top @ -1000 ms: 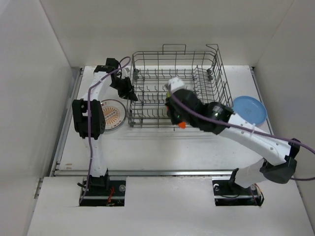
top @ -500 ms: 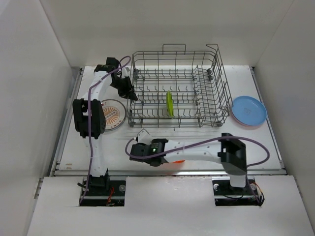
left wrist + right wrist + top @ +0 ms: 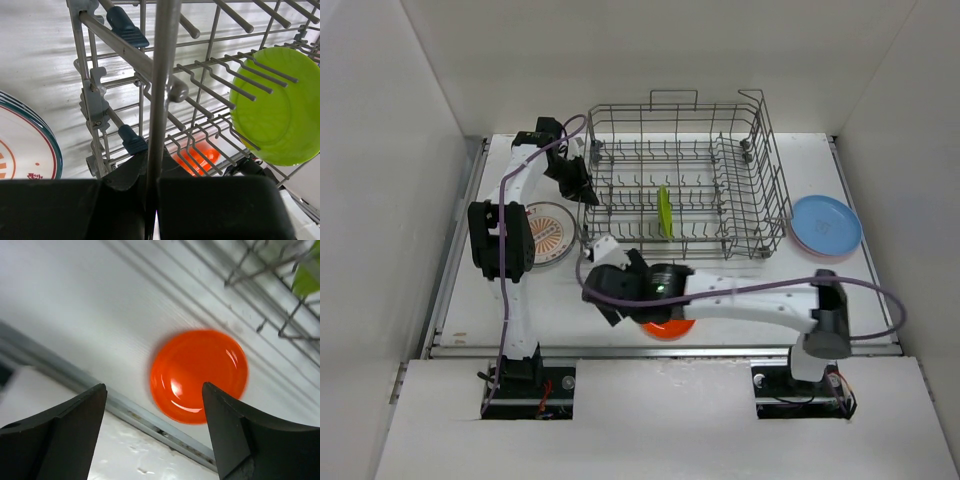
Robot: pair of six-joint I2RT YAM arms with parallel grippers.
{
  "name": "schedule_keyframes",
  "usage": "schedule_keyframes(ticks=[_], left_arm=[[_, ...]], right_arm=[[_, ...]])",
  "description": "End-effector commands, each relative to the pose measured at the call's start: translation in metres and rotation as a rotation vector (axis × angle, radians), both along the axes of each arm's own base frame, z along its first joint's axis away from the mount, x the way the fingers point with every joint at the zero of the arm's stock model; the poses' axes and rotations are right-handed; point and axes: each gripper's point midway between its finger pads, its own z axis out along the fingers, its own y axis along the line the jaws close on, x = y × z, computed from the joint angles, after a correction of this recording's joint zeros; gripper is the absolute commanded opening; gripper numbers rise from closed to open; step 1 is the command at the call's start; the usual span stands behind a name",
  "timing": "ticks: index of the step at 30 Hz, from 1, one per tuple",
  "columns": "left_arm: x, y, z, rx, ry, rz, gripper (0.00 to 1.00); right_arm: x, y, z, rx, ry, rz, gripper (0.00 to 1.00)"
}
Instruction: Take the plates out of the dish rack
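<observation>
One plate (image 3: 199,376) beneath right end effector (image 3: 154,386)

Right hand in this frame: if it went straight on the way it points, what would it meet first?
The orange plate, lying flat on the table ahead of the open right hand. Nothing shows in between, though depth is unclear.

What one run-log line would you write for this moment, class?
left hand: shut on dish rack wire | right hand: open above orange plate lying on table | lime green plate: upright in dish rack
</observation>
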Motion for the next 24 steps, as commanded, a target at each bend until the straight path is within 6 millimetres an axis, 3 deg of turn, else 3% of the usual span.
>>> schedule_keyframes(ticks=[1,2,3,6,8,9,11,13,17,19,21,24], left_arm=[[0.002,0.011,0.019,0.025,-0.008,0.066,0.00],[-0.001,0.010,0.020,0.017,0.002,0.063,0.00],[-0.001,0.010,0.020,0.017,0.002,0.063,0.00],[-0.001,0.010,0.020,0.017,0.002,0.063,0.00],[-0.001,0.010,0.024,0.016,-0.007,0.063,0.00],[-0.001,0.010,0.024,0.016,-0.007,0.063,0.00],[-0.001,0.010,0.023,0.018,-0.012,0.055,0.00],[-0.001,0.010,0.028,0.017,-0.023,0.055,0.00],[-0.005,0.012,0.021,0.028,-0.004,0.058,0.00],[-0.004,0.013,0.020,0.038,-0.005,0.061,0.00],[-0.004,0.014,0.019,0.046,-0.006,0.064,0.00],[-0.006,0.015,0.017,0.048,0.003,0.064,0.00]], right_arm=[[0.011,0.015,0.116,0.363,-0.064,0.048,0.83],[0.018,0.012,0.128,0.405,-0.070,0.032,0.83],[0.040,0.005,0.138,0.454,-0.073,-0.013,0.81],[0.079,-0.012,0.126,0.443,-0.054,-0.107,0.72],[0.127,-0.041,0.106,0.382,-0.024,-0.268,0.65],[0.129,-0.038,0.096,0.368,-0.010,-0.281,0.65],[0.149,-0.051,0.086,0.357,0.006,-0.351,0.63],[0.164,-0.052,0.086,0.392,-0.010,-0.386,0.63],[0.193,-0.058,0.053,0.379,0.061,-0.441,0.67],[0.199,-0.049,0.035,0.352,0.081,-0.426,0.62],[0.206,-0.046,0.028,0.354,0.084,-0.422,0.45],[0.213,-0.045,0.035,0.374,0.051,-0.429,0.10]])
